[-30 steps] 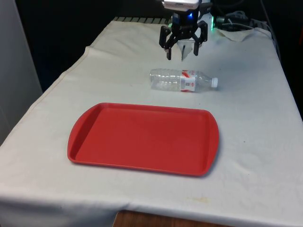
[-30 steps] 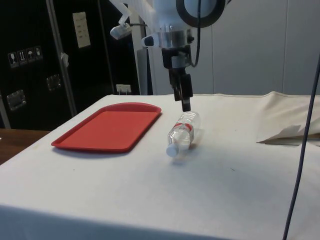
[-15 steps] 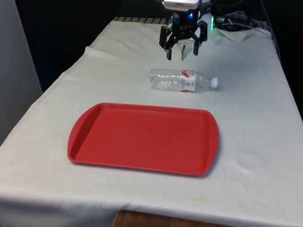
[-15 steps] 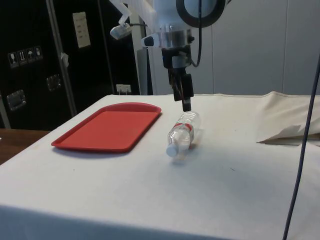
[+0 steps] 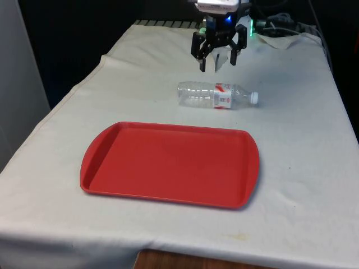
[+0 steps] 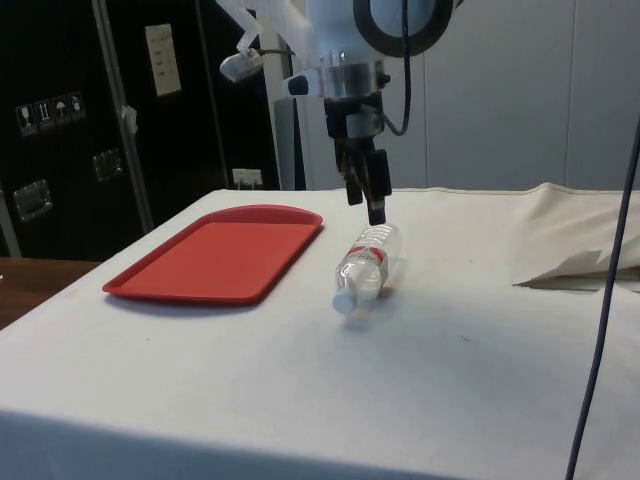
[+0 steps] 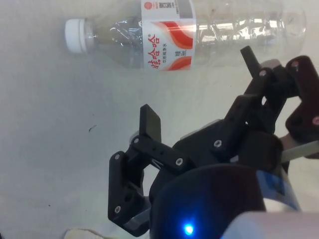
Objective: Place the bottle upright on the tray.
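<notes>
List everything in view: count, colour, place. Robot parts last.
bottle: 1, clear plastic with red-and-white label and white cap, lying on its side on the cloth beyond the tray, cap toward the front view's right.
tray: 1, red, flat on the cloth, nothing on it.
table cloth: 1, white, covers the table.
cabinets: dark, behind the table in the side view.
gripper: 1, black, open, in the air above the cloth just beyond the bottle, holding nothing.
</notes>
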Robot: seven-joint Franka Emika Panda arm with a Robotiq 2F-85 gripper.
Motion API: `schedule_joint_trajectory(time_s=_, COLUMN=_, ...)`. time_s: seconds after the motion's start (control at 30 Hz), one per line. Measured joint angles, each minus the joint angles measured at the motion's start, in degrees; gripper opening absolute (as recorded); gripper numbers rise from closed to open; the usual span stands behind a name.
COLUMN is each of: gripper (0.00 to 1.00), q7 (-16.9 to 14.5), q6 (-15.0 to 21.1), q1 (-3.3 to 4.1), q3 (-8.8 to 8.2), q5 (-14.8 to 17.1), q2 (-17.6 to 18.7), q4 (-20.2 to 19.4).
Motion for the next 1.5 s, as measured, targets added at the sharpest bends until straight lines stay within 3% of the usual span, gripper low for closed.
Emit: schedule_joint_trajectory(time_s=1.5, gripper=1.00, q7=-12.78, q6=0.11, q1=0.34, q3=0.40, q5=0.00, q2=0.06, q4=-0.97)
